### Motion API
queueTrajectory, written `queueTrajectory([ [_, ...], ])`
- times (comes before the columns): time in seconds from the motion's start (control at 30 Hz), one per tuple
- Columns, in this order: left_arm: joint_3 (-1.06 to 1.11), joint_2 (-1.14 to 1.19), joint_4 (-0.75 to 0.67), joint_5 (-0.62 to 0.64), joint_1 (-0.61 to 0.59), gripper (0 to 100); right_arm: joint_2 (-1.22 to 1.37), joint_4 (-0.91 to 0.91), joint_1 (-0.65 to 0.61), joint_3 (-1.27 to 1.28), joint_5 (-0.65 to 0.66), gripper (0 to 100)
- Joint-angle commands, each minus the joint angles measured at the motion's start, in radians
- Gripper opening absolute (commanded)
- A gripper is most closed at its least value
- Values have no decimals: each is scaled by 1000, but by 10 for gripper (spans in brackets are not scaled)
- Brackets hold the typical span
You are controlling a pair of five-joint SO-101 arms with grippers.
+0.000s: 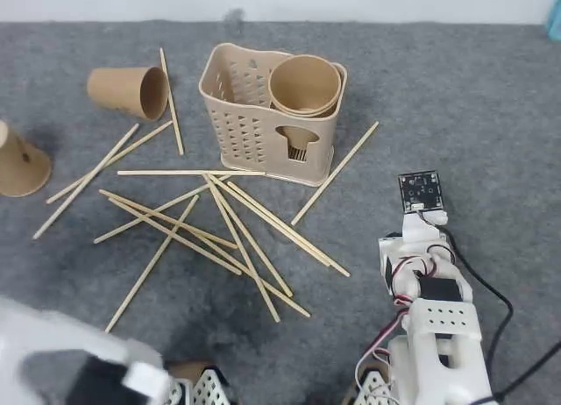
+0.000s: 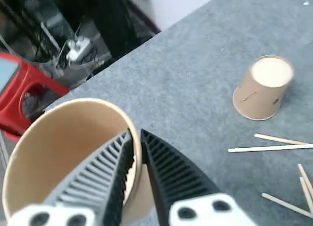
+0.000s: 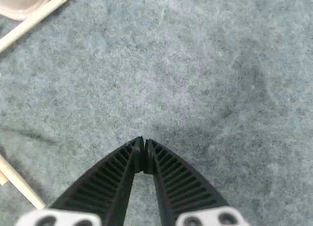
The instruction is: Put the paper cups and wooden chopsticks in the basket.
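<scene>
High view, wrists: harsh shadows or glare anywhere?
High view: even light, no glare, soft shadow beside the brown paper cup at the left edge. Right wrist view: faint shadow on grey carpet past the black right gripper. Left wrist view: no glare on its held paper cup.

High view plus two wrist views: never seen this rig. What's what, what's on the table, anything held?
Two small robot arms sit side by side at a grey mat. The high view is a fixed camera looking down; each wrist view rides on one arm and looks along its own black gripper. On the mat: a basket with paper cups stacked inside, a cup on its side, another cup near the high view's edge, and loose wooden chopsticks. The left gripper is shut on the rim of a paper cup, one finger inside, one outside. The right gripper is shut on nothing, above bare mat.
</scene>
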Motion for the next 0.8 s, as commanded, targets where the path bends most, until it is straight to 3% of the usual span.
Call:
queueTrajectory([
  [0.0, 234, -176, -160, 14, 31, 12, -27, -16, 2, -5, 17, 8],
  [0.4, 997, -545, -733, 11, 35, 12, -27, -16, 2, -5, 17, 9],
  [0.77, 1511, -601, -1203, 8, 106, 13, -27, -13, 2, -5, 17, 8],
])
